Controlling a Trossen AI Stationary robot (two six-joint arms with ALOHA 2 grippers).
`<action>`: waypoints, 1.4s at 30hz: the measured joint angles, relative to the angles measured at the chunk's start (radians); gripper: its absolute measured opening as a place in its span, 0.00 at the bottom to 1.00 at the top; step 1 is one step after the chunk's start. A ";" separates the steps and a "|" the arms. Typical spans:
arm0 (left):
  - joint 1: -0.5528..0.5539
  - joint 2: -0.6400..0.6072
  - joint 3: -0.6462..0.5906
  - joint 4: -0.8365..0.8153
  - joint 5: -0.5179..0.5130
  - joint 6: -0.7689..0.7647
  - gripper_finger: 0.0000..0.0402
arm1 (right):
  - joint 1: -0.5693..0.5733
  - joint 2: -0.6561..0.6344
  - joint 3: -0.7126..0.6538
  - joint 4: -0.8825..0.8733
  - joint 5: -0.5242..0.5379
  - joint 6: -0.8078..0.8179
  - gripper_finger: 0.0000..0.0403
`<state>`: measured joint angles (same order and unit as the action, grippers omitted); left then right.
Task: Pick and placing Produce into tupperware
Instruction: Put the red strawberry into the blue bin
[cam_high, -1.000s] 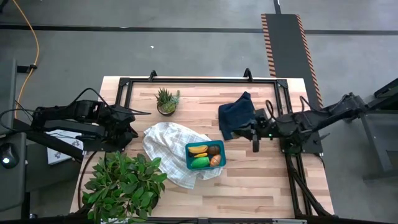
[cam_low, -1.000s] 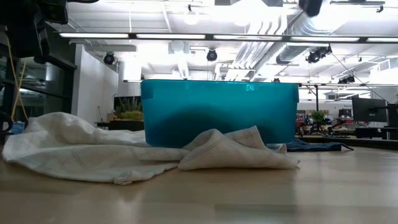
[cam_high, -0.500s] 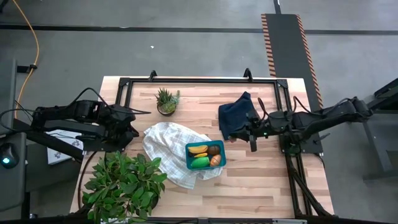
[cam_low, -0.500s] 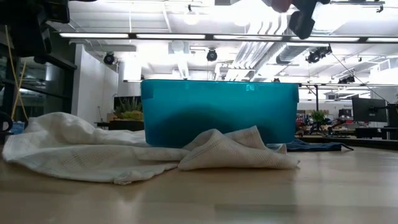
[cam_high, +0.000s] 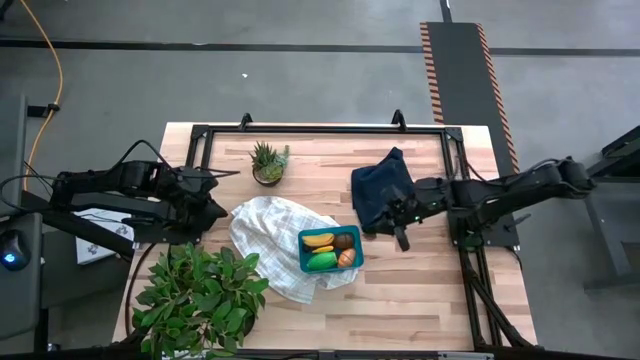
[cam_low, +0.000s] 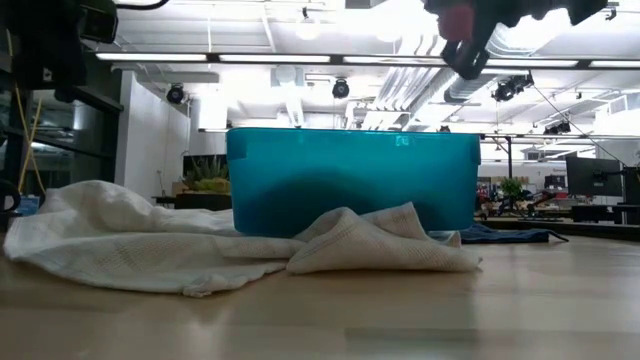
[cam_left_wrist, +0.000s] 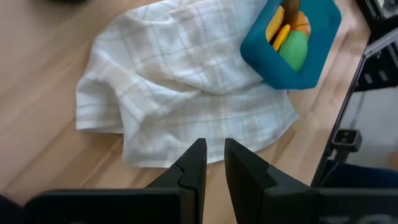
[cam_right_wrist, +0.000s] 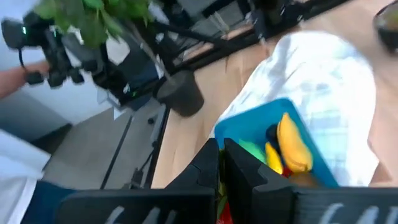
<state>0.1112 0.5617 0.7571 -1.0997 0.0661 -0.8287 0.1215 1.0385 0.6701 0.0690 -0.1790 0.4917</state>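
The teal tupperware (cam_high: 330, 250) stands open on a white checked cloth (cam_high: 268, 232), near the table's middle. It holds a yellow banana (cam_high: 318, 240), a green fruit (cam_high: 321, 262), a brown round piece (cam_high: 344, 241) and an orange wedge (cam_high: 346, 258). My right gripper (cam_high: 402, 240) hovers just right of the box, beside the navy cloth, shut on a small red strawberry (cam_right_wrist: 222, 211). In the low view it shows high above the box's right end (cam_low: 460, 45). My left gripper (cam_high: 212, 207) waits at the table's left edge, its fingers (cam_left_wrist: 198, 163) a narrow gap apart over the cloth. My right gripper pinches the red strawberry (cam_right_wrist: 222, 211) between its two fingers. Only a sliver of red shows in the gap, so which part it holds is hidden by the fingers. The strawberry is lifted clear, well above the table (cam_low: 455, 20).
A navy cloth (cam_high: 380, 190) lies right of the box, under my right arm. A small spiky succulent (cam_high: 267, 162) stands at the far side and a big leafy plant (cam_high: 200, 295) at the near left corner. A black frame rail (cam_high: 320, 130) edges the table.
My right gripper has moved toward the table's left and slightly nearer, from beside the navy cloth toward the tupperware, keeping the red piece between its fingers. In the low view it has come further into the picture above the box.
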 joint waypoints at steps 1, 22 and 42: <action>0.000 0.000 0.000 0.000 0.000 -0.016 0.12 | 0.000 0.016 0.000 0.004 -0.013 -0.002 0.00; 0.000 0.000 0.000 -0.001 0.000 -0.033 0.12 | 0.000 0.350 0.004 0.300 -0.035 -0.082 0.00; 0.000 0.000 0.000 0.146 -0.029 0.085 0.12 | -0.003 0.516 0.083 0.421 -0.033 -0.134 0.00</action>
<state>0.1108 0.5616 0.7570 -0.9533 0.0369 -0.7439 0.1181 1.5550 0.7533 0.4900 -0.2115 0.3578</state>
